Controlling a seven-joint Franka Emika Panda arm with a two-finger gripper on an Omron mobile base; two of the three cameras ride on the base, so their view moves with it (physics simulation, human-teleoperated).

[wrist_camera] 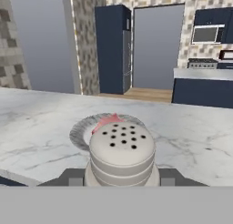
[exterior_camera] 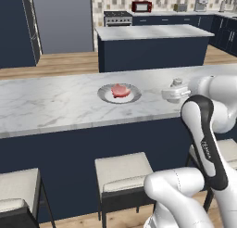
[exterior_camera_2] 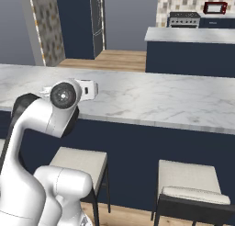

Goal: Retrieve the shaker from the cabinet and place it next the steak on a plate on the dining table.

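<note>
Grey-beige and capped with a paler perforated dome, the shaker (wrist_camera: pixel 121 155) sits pinched in the gripper (wrist_camera: pixel 121 181), whose dark fingertips (wrist_camera: pixel 73 177) press against its lower body from either side. In the left base view the gripper (exterior_camera: pixel 175 93) hangs over the marble counter (exterior_camera: pixel 55 104), with the shaker's cap (exterior_camera: pixel 177 82) poking up above the white hand. From the right base view the hand (exterior_camera_2: pixel 85 90) reaches out from behind the arm's round joint, low over the same counter (exterior_camera_2: pixel 160 98).

Just beyond the shaker, along the gripper's line of sight, lies the light-grey plate (wrist_camera: pixel 79 133) with the reddish steak (wrist_camera: pixel 105 121) on it; in the left base view the plate (exterior_camera: pixel 104 95) and steak (exterior_camera: pixel 120 90) are near the gripper, to its left, but still apart from it.

The shaker looks small, rigid and light, with smooth sides that could slip or twist under a loose hold. A grip across the cylindrical body below the cap, as here, seems the soundest place. It probably tips easily, so it should be set down upright and flat on the bare counter beside the plate.
</note>
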